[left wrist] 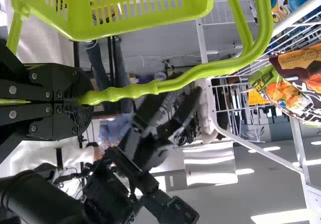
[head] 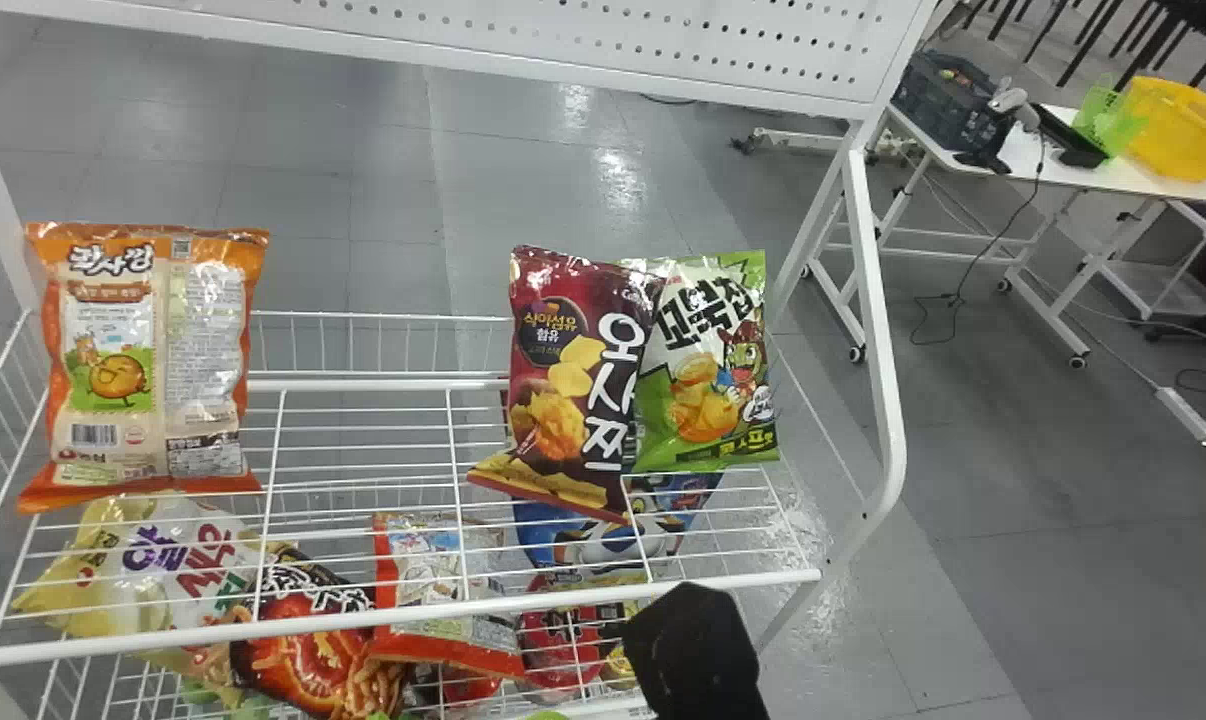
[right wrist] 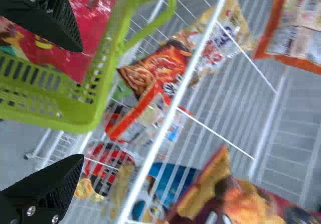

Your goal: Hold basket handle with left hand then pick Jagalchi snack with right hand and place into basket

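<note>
Left gripper (left wrist: pixel 83 98): closed on the green basket handle (left wrist: pixel 200 72)
Basket (left wrist: pixel 145 29): green, slatted; hangs from its handle in front of the wire rack
Right gripper (head: pixel 693 650): at the lower edge of the head view, right of centre; in the right wrist view, its two fingers stand wide apart with nothing gripped, at the basket
Jagalchi snack: identity cannot be confirmed by sight; a red bag (right wrist: pixel 98 8) lies inside the basket, behind one finger in the right wrist view
Upper shelf (head: pixel 393 615), left end: orange-and-cream bag (head: pixel 108 380), upright
Upper shelf, right end: dark red bag (head: pixel 563 385), overlapping the edge of a green-and-white bag (head: pixel 703 390)
Lower shelf, seen through the wires: yellow-and-white bag (head: pixel 103 580), black-and-orange bag (head: pixel 308 655), red-edged bag (head: pixel 433 575) and blue bag (head: pixel 548 525)
Background table (head: pixel 1028 152): white, at the upper right of the head view; carries a dark crate (head: pixel 948 105) and a yellow tub (head: pixel 1178 130)
</note>
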You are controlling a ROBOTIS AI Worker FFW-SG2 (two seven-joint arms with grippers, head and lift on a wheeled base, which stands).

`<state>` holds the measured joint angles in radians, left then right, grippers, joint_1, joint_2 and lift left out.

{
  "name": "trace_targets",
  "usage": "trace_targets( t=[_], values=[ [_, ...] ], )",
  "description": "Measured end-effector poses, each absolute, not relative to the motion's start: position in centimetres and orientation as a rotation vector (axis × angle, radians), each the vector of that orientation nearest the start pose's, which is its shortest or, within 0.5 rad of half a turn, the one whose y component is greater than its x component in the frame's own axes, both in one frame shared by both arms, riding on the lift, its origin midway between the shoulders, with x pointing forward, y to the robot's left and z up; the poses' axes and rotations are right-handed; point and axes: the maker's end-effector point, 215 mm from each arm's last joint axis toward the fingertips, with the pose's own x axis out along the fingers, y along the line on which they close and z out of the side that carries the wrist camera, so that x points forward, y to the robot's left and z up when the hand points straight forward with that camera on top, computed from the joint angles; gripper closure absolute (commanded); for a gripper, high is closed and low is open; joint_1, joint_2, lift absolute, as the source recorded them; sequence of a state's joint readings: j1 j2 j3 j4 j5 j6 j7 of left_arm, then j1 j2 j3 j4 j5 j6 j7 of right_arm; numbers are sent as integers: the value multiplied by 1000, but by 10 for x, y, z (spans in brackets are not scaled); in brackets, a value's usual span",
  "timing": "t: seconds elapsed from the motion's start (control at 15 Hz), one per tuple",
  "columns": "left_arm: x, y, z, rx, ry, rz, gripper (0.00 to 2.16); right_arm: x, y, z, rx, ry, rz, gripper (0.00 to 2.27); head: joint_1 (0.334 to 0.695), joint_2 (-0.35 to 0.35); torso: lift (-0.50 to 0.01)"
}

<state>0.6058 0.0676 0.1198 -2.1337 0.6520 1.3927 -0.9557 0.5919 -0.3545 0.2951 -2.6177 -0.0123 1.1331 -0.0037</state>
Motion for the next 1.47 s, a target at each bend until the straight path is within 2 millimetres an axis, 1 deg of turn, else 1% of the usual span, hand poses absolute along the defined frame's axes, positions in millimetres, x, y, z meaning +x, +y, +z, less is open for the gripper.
trace_targets(
  t=[0.07, 0.13, 0.27, 0.4, 0.47, 0.53, 0.67, 0.87, 1.13, 1.47],
  values=[
    [165, 19, -412, -1133, 1055, -1077, 1224, 316, -129, -401, -255, 657, 370, 56, 695, -281, -10],
    [165, 19, -413, -1134, 1055, -1076, 1224, 329, -122, -387, -233, 568, 360, 60, 695, -263, -10],
    [165, 18, -412, -1135, 1055, -1078, 1224, 345, -108, -359, -177, 392, 346, 60, 695, -224, -10],
    [165, 19, -413, -1135, 1055, -1078, 1224, 351, -104, -339, -125, 258, 319, 60, 695, -202, -10],
    [165, 19, -413, -1136, 1055, -1077, 1224, 350, -104, -333, -102, 213, 308, 63, 695, -201, -10],
    [165, 20, -413, -1139, 1055, -1077, 1224, 348, -105, -331, -78, 181, 297, 63, 695, -201, -10],
    [165, 22, -414, -1149, 1053, -1075, 1224, 343, -113, -336, -44, 163, 280, 63, 695, -210, -10],
    [164, 27, -415, -1169, 1043, -1063, 1224, 342, -134, -342, -20, 168, 262, 66, 695, -256, -10],
    [165, 32, -417, -1173, 1017, -1045, 1224, 344, -161, -341, -12, 162, 247, 70, 695, -303, -10],
    [165, 36, -415, -1179, 1005, -1045, 1224, 340, -164, -332, -4, 123, 242, 70, 695, -307, -10]
  ],
)
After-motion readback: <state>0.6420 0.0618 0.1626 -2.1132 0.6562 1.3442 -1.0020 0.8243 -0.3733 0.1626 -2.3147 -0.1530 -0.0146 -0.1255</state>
